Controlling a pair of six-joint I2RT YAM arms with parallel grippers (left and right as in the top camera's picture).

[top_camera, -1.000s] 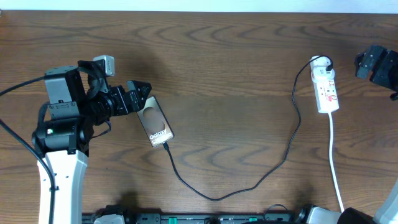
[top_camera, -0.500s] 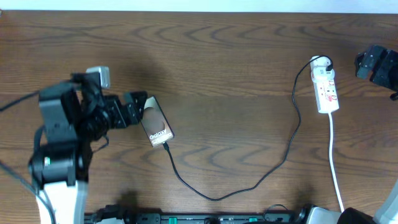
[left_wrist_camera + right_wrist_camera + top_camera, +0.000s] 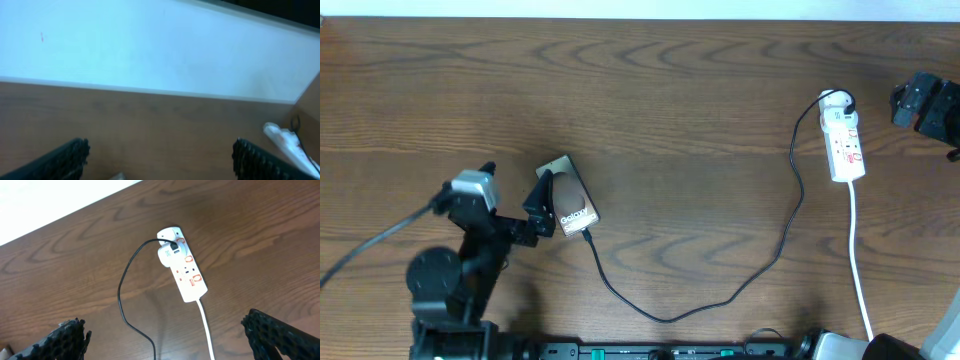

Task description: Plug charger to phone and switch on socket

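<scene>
The phone (image 3: 572, 196) lies flat at centre-left of the table (image 3: 680, 100), its lettering toward the near end. The charger (image 3: 665, 317) is a thin black cable whose tip (image 3: 588, 236) sits against the phone's near short end; it loops right and up to the socket (image 3: 845, 140). My left gripper (image 3: 542, 205) stands open at the phone's left edge; in its wrist view the left gripper (image 3: 160, 160) has nothing between its fingers. My right gripper (image 3: 920, 105) hangs open right of the socket (image 3: 182, 272), above the bare table.
The socket's white cord (image 3: 860, 270) runs to the front edge of the table. A white wall (image 3: 150, 45) stands behind the table's far edge. The left arm's base (image 3: 445, 290) sits at the front left, with a black rail (image 3: 650, 352) along the front.
My left arm has swung back toward the front edge, and its gripper slid from the phone's far-left corner down along its left side. Phone, charger, socket and right arm have not moved.
</scene>
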